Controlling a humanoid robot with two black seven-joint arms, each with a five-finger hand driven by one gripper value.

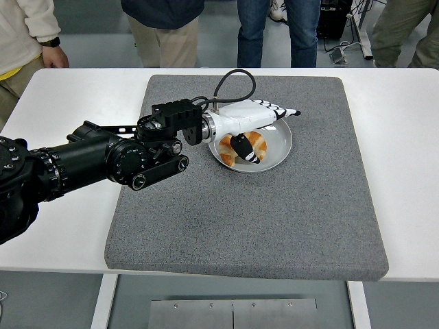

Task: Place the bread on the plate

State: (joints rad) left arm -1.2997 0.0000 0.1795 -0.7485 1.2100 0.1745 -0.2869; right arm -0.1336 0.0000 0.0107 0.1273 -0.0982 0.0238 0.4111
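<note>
A golden-brown croissant (255, 144) lies in the grey plate (280, 147) on the dark grey mat. My left hand (264, 127), white with black fingertips, hovers over the plate's left part. Its fingers (285, 112) stretch out flat toward the right, and the thumb (242, 148) points down in front of the bread. The hand holds nothing; the bread rests on the plate below it. The black left arm comes in from the left edge. My right arm is out of view.
The grey mat (274, 219) covers the middle of the white table (405, 123). Several people stand along the table's far edge, one person's hand (55, 58) near its far left corner.
</note>
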